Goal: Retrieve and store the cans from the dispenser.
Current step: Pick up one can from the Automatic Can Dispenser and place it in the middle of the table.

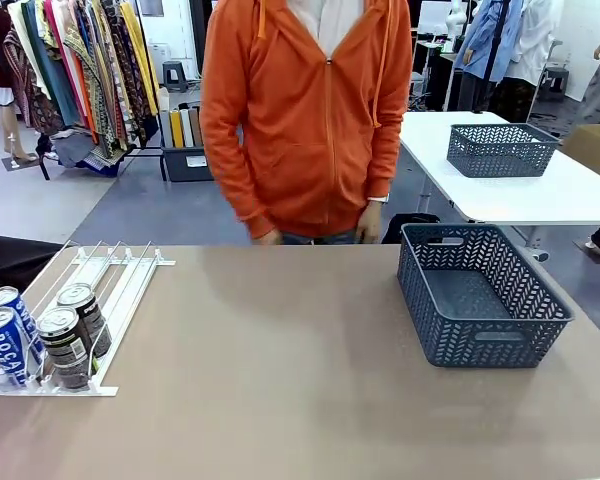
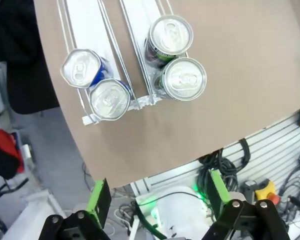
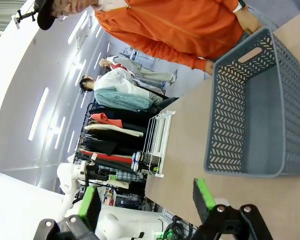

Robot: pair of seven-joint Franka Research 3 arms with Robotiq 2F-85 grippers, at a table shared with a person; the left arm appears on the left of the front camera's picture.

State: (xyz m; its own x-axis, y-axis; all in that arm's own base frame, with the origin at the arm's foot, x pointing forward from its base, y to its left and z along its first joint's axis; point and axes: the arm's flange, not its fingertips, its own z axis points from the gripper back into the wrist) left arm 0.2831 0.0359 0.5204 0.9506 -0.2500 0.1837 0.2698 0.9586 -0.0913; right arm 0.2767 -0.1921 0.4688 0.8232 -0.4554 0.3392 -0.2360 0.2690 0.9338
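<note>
The white dispenser lies at the table's left. At its near end stand two blue cans and two dark cans. In the left wrist view I look straight down on their silver tops: the blue cans in one lane, the dark cans in the other. My left gripper hangs open above the table's near edge, short of them, holding nothing. My right gripper is open and empty too, over the table near the basket; the dispenser shows farther off.
A grey lattice basket sits at the table's right with nothing in it. A person in an orange hoodie stands at the far edge, hands low. A second basket rests on a white table behind.
</note>
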